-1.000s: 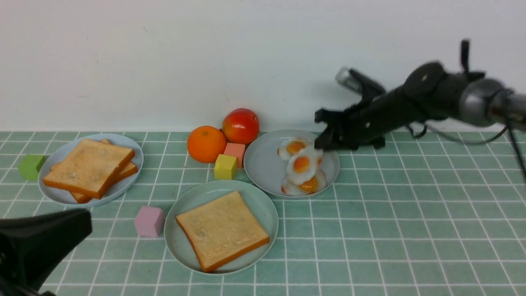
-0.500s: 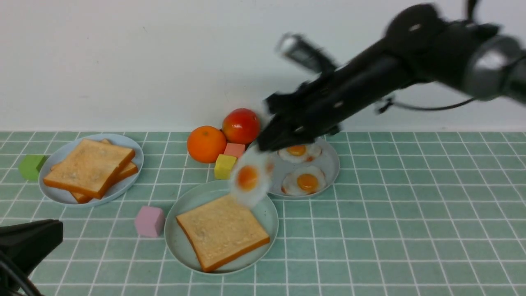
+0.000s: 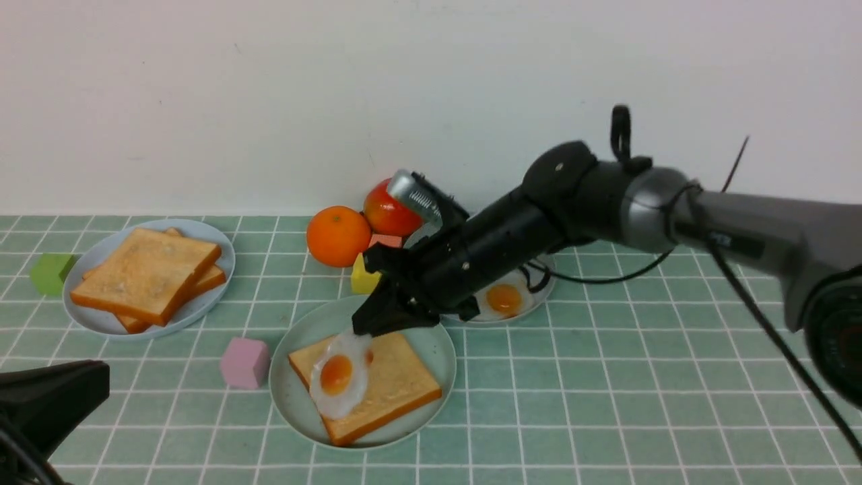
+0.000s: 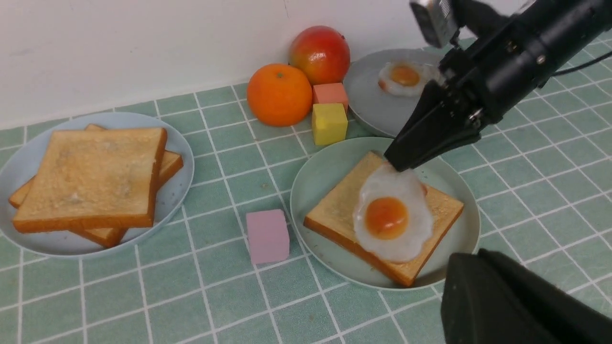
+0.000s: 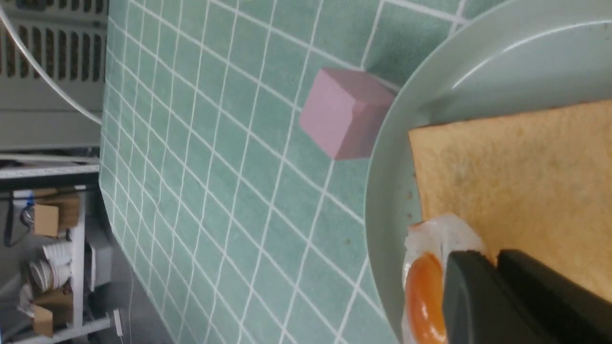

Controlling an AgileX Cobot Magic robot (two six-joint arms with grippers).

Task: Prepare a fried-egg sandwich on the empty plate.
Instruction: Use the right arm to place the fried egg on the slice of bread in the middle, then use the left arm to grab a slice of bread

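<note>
Green-tiled tabletop (image 3: 640,377) with white grid lines meets a plain white wall (image 3: 202,101) across the upper half of the front view. Open tile fills the right and lower right of that frame. Clearance is tight at centre: the mint-green plate (image 3: 289,397) has a pink cube (image 3: 244,362) just beside its left rim, a yellow cube (image 3: 363,276) near its far rim, and a grey-blue plate (image 4: 368,100) carrying eggs just beside it at upper right. Right gripper (image 3: 363,329) reaches in from the right, fingers closed to a narrow pinch on the white edge of the fried egg (image 3: 337,377). That egg's lower part lies on the toast slice (image 3: 397,384), which sits on the mint-green plate, and it reaches the slice's near-left edge. Left gripper (image 4: 466,277), at lower left of the front view, is closed, holds nothing and stands apart from the plates. An orange (image 3: 339,236) and a red fruit (image 3: 387,212) sit at centre by the wall. A second grey-blue plate (image 3: 101,249) with stacked toast (image 3: 145,273) and a green cube (image 3: 48,273) occupy the left.
</note>
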